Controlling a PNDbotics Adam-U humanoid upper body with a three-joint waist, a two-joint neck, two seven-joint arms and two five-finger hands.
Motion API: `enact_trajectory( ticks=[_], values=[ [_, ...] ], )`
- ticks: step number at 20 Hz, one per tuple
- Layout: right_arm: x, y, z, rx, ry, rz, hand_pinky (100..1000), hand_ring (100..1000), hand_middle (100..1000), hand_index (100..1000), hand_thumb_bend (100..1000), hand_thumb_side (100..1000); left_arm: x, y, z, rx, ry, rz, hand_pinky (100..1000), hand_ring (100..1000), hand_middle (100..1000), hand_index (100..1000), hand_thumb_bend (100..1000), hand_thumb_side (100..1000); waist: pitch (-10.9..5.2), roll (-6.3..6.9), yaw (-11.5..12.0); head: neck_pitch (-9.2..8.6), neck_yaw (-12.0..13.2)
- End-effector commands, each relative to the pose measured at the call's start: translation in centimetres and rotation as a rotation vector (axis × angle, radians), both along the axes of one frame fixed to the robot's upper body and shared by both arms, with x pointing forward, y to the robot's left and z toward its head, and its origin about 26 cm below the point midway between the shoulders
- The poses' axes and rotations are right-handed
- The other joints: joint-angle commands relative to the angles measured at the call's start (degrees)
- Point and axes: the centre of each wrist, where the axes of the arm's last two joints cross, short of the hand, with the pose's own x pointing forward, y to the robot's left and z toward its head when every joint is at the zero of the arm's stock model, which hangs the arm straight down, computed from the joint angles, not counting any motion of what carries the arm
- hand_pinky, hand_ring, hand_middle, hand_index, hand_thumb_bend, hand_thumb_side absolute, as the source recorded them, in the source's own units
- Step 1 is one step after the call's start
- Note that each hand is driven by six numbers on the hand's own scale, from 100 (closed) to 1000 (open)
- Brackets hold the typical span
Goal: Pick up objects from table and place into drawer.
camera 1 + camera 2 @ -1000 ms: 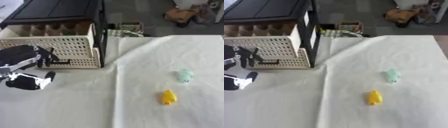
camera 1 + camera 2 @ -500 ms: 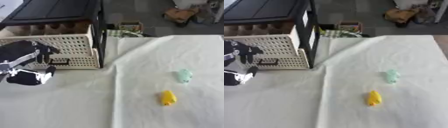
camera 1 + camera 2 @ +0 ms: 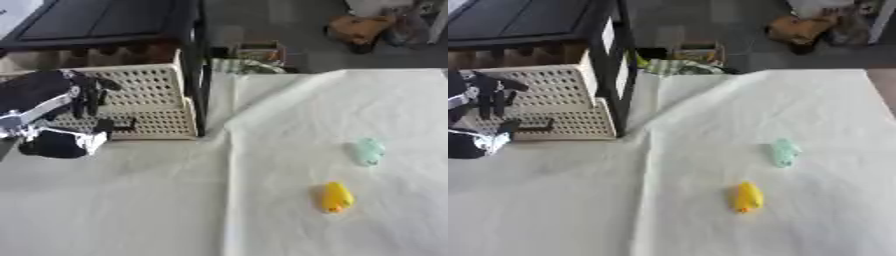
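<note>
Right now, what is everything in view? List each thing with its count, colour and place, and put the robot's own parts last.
Perforated drawers: two, cream, one above the other, the upper one pulled out of the black cabinet at the table's upper left.
Cabinet: one, black, upper left, holding the drawers.
Yellow object: one, yellow, on the cloth right of centre, nearer the camera.
Pale green object: one, pale green, on the cloth just beyond and right of the yellow one.
Tablecloth: one, white, covering the table.
Clutter on the floor: several items, brown and mixed colours, beyond the far table edge.
Left hand: one, black and silver, at the drawers' front, fingers by the handle.
Right hand: not in view.
</note>
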Motion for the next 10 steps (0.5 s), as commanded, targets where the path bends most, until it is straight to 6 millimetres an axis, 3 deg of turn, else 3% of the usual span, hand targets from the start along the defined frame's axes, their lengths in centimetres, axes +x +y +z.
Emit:
enact_trajectory(
  ticks=[1,10],
  values=[
    [-0.22,-0.04,0.82,-0.018,-0.026,-0.004,570,601,302,703,347,797,-0.05,0.29,0.81,0.014,-0.051,0.020,281,574,628,937,105,408,-0.93,-0.03,-0.07,-0.71,0.21],
    [-0.24,-0.05,0.68,-0.010,-0.023,-0.006,569,600,300,701,346,792,0.07,0.06,0.80,-0.001,-0.068,0.002,286,582,645,994,105,408,-0.79,-0.07,-0.31,-1.13,0.39]
  ],
)
